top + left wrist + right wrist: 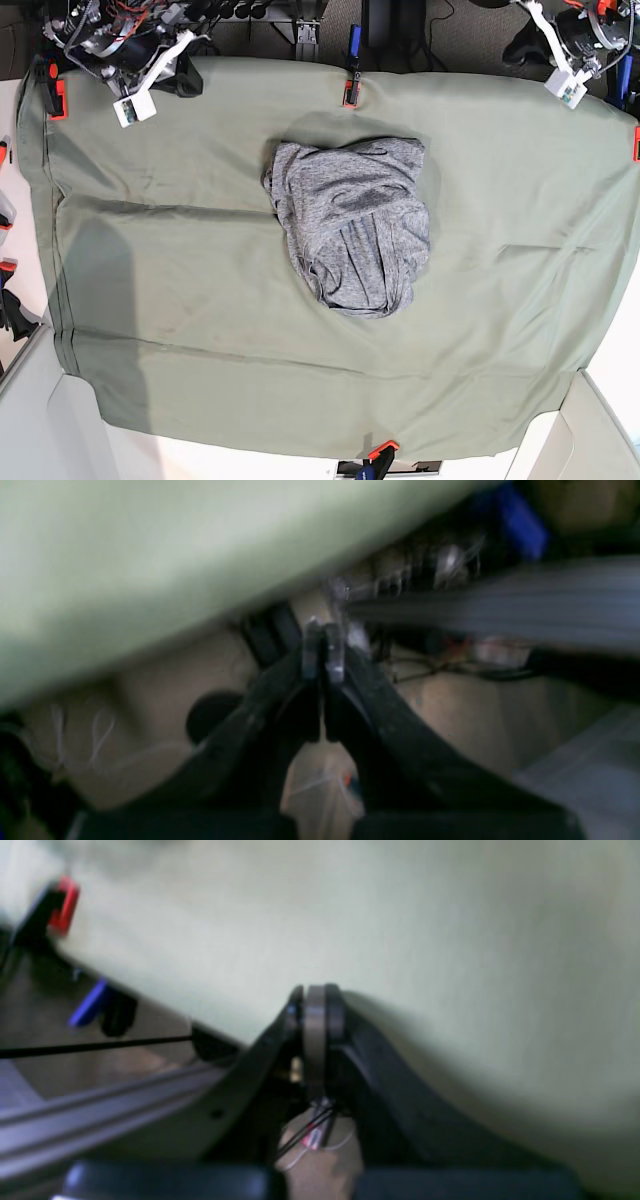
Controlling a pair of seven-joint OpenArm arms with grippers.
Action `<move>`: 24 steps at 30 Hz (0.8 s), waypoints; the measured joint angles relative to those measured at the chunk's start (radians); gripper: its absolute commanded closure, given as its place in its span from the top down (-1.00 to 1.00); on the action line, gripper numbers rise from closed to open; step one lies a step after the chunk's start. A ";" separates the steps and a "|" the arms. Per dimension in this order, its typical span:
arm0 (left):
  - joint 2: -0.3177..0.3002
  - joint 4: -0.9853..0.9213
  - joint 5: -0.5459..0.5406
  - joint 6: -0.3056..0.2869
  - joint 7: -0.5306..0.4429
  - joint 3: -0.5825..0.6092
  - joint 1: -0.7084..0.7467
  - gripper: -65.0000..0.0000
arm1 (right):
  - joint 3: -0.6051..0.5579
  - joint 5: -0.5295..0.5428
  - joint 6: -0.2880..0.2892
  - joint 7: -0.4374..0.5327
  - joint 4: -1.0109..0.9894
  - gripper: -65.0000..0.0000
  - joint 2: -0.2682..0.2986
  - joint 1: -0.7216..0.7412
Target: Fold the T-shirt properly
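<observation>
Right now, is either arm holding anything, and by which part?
Nothing is held. Both arms' jaws are shut and bare; the T-shirt lies crumpled mid-table, untouched.

Black curved fingers (280,715) on the left gripper (324,650), tipped with small grey pads. Same black curved build on the right gripper (316,1010), a grey rounded pad at its tip, thin red and black wires below. White camera blocks (134,106) and loose red and black cabling on both arms.
</observation>
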 measured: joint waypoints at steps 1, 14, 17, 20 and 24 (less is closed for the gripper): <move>-0.001 0.000 0.031 0.000 -0.017 0.000 0.026 -1.00 | 0.000 0.009 0.004 0.000 0.000 -1.00 0.005 -0.019; -0.093 -0.185 0.576 -0.002 -0.272 0.373 0.082 -1.00 | -0.142 -0.155 0.016 0.045 -0.099 -1.00 0.162 -0.154; -0.093 -0.313 0.726 -0.003 -0.341 0.494 0.025 -1.00 | -0.217 -0.202 0.016 0.060 -0.179 -1.00 0.193 -0.132; -0.089 -0.454 0.763 -0.006 -0.403 0.586 -0.050 -1.00 | -0.294 -0.257 0.017 0.077 -0.285 -1.00 0.217 -0.097; -0.072 -0.652 0.769 0.070 -0.424 0.686 -0.180 -1.00 | -0.394 -0.306 0.008 0.105 -0.455 -1.00 0.223 -0.016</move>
